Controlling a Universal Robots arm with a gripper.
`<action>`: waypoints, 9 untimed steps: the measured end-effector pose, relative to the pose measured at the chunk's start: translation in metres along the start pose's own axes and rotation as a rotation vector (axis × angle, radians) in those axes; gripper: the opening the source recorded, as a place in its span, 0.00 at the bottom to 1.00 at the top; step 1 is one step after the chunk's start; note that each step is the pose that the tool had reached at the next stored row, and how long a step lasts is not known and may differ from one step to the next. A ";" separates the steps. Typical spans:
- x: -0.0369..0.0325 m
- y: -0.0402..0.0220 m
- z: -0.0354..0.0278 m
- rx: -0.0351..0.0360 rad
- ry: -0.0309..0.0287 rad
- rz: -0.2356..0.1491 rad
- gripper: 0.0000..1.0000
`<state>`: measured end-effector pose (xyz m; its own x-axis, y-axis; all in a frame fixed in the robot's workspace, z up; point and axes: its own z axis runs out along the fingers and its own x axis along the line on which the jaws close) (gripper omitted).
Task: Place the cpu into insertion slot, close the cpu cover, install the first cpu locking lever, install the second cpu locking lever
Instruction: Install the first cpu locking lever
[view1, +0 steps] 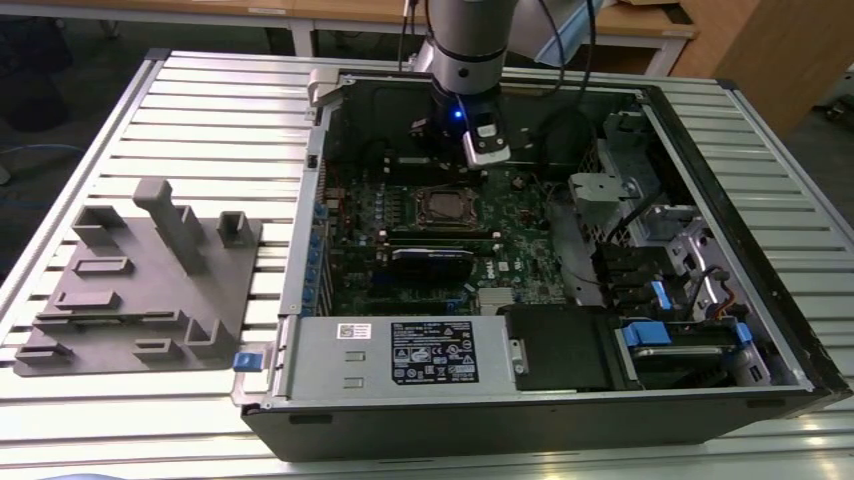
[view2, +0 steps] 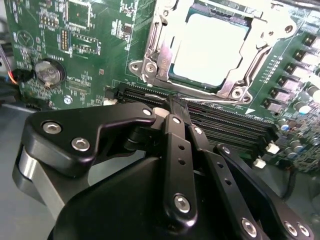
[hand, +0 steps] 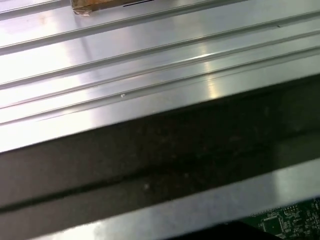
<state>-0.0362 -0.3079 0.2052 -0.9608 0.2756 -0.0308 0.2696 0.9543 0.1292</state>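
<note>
Ribbed aluminium worktop (view1: 200, 110) under everything, with an open black PC case (view1: 747, 250) lying on its side and a grey plastic fixture block (view1: 140, 280) parked off toward the exterior view's left. The arm comes down into the far end of the case, and its gripper (view2: 176, 107) sits just above the green motherboard (view2: 95, 65), right beside the socket. Jaws look pressed together with nothing between them, tips hovering over the long black card slots (view2: 225, 122). The cpu (view2: 207, 47) is already sitting in the insertion slot (view1: 445, 207), silvery top showing through the window of the cpu cover (view2: 165, 47), which looks folded down around the chip. Can't really tell from here whether the locking levers are latched.
</note>
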 end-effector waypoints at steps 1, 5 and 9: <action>0.0000 0.0000 0.0000 0.0004 -0.0014 0.011 0.11; 0.0000 -0.0001 0.0008 0.0006 -0.0035 0.026 0.11; 0.0001 -0.0004 0.0030 0.0011 -0.0048 0.036 0.11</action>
<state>-0.0362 -0.3079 0.2021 -0.9502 0.3101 -0.0309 0.3038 0.9439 0.1292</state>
